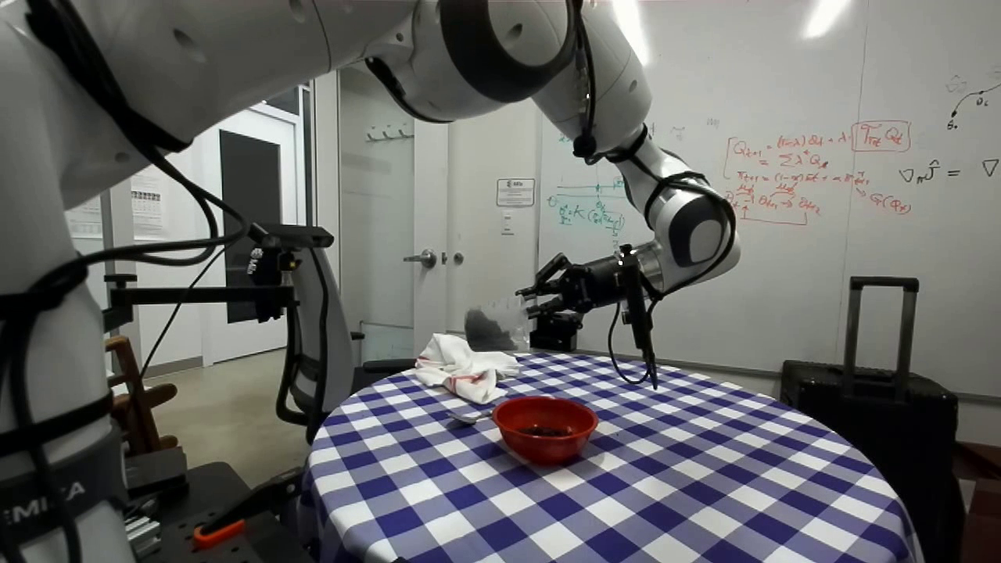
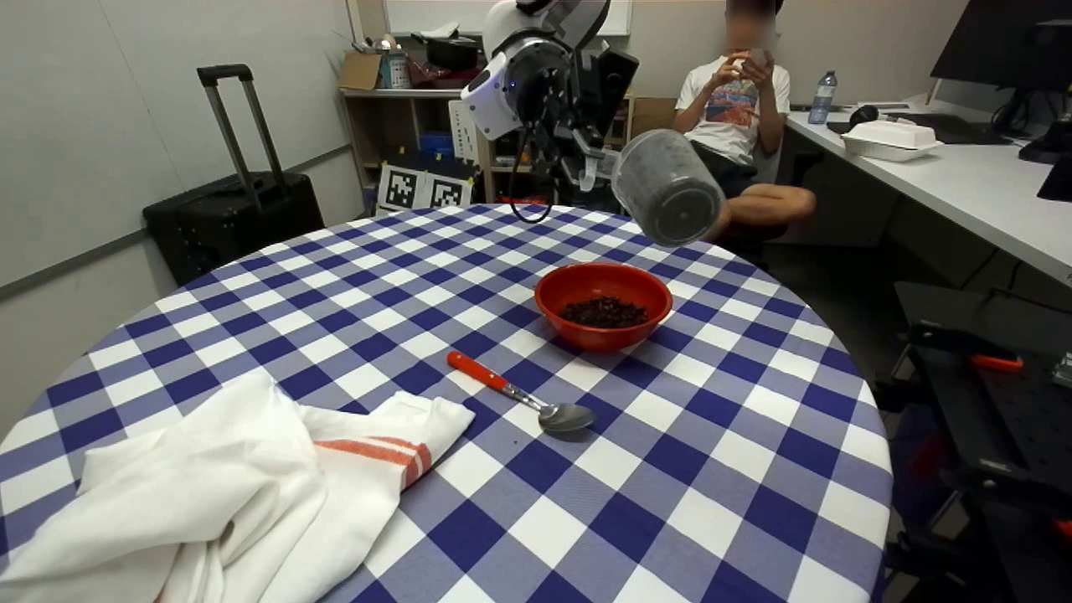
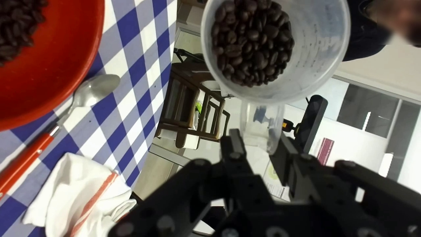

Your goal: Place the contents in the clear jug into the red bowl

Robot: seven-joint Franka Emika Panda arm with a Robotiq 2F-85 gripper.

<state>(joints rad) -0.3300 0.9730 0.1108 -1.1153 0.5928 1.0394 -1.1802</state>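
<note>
In an exterior view, a whiteboard (image 1: 805, 70) carries handwritten formulae in red, green and black; one boxed red term shows T and Q, subscripts not legible. A white notice (image 1: 516, 192) is too small to read. The arm base (image 1: 47, 500) is lettered, "MIKA" being legible. A blue-and-white checked tablecloth (image 1: 704, 485) covers the rounded surface; a black suitcase (image 1: 868, 422) stands beyond. The gripper (image 1: 525, 303) is clamped on the clear jug (image 1: 493, 327), held off the cloth.

In an exterior view, square printed codes (image 2: 400, 189) stand by shelving (image 2: 394, 93). A seated person (image 2: 727, 113), face blurred, is beside a white desk (image 2: 988, 184) bearing a bottle (image 2: 824, 96) and takeaway box (image 2: 889, 138). The jug is tilted, higher than the red bowl (image 2: 603, 337) and apart from it; the bowl contains dark beans (image 2: 605, 313). An orange-handled spoon (image 2: 494, 379) and red-striped white towel (image 2: 193, 486) lie on the cloth.

In the wrist view, the fingers (image 3: 234, 143) flank and grip the jug's handle (image 3: 261, 128). Further beans (image 3: 255, 42) lie inside the jug, along one side; its wall markings are unreadable.
</note>
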